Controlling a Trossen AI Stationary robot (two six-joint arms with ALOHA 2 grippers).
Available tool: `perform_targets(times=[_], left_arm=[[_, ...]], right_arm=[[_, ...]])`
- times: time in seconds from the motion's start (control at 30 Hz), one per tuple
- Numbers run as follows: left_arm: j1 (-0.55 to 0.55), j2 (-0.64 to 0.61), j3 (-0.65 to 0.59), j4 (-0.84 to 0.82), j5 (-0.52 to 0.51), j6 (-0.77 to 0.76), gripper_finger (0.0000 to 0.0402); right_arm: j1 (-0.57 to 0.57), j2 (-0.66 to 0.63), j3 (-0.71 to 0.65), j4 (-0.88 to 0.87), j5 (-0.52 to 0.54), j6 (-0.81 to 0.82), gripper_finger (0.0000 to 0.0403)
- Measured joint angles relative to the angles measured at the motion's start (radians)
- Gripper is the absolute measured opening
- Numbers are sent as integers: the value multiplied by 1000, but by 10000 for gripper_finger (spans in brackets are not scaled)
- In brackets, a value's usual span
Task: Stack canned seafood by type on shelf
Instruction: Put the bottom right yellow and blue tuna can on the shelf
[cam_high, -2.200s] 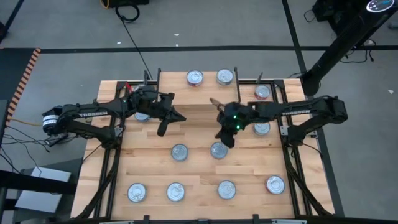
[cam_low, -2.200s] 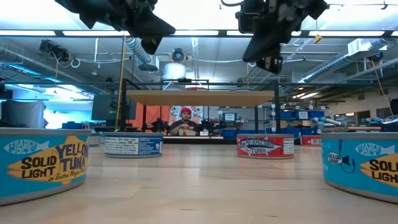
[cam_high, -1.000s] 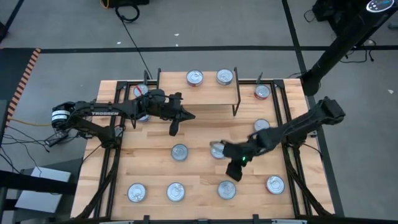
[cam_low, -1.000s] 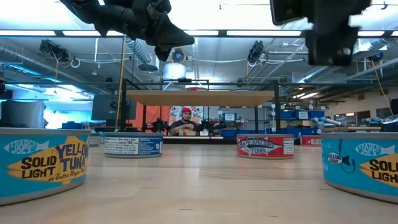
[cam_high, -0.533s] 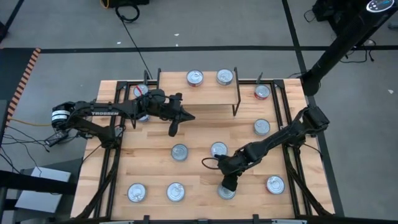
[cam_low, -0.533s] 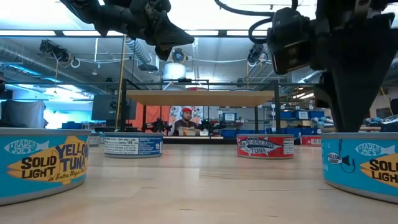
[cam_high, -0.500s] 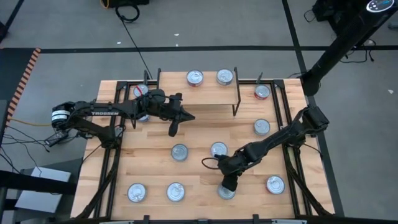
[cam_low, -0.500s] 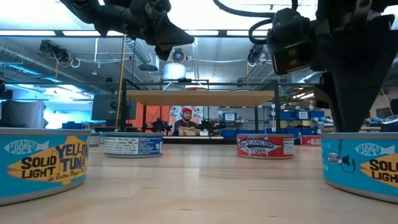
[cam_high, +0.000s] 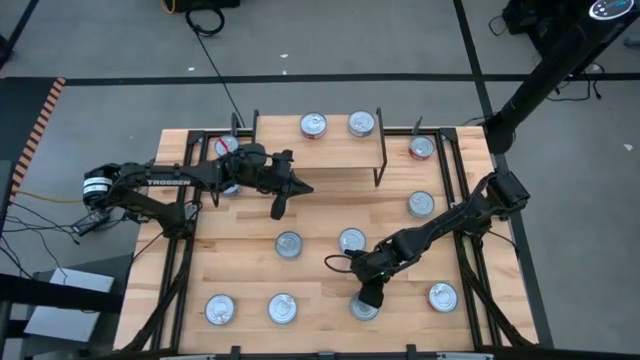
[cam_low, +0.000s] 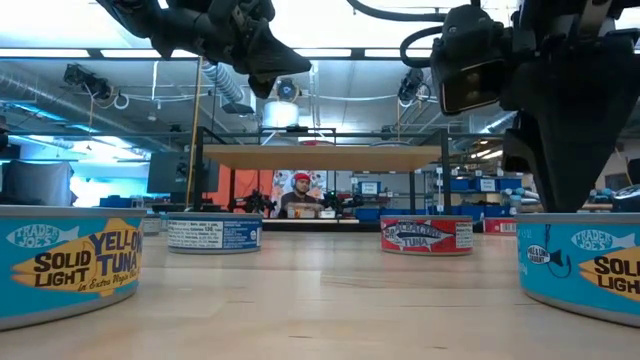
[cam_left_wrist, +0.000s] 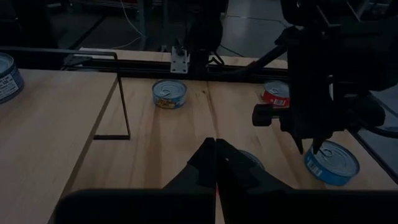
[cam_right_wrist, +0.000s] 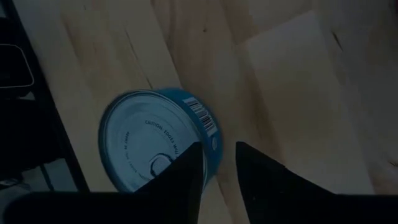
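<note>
I have the right end effector (cam_high: 366, 300) low over a blue tin (cam_high: 364, 307) near the worktop's (cam_high: 320, 215) front edge, fingers (cam_right_wrist: 186, 177) parted, one over its lid, gripping nothing. The left end effector (cam_high: 279, 207) hangs pinched together and empty beside the shelf (cam_high: 318, 150).

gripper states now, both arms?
Left gripper: shut, empty, hovering by the shelf.
Right gripper: open, one finger over a blue can, not gripping.
</note>
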Motion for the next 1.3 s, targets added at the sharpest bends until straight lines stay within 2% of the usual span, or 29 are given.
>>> perform_targets(times=[0.23, 0.63, 1.03, 1.3], left_arm=[[0, 0, 0, -34, 0, -1, 5], [0, 0, 0, -43, 0, -1, 5], [0, 0, 0, -42, 0, -3, 5], [0, 0, 0, -42, 0, -18, 5]], right_arm=[[0, 0, -14, 2, 25, -30, 107], [3, -2, -54, 63, -27, 6, 109], [4, -3, 5, 41, -42, 32, 161], [14, -2, 5, 16, -18, -28, 138]])
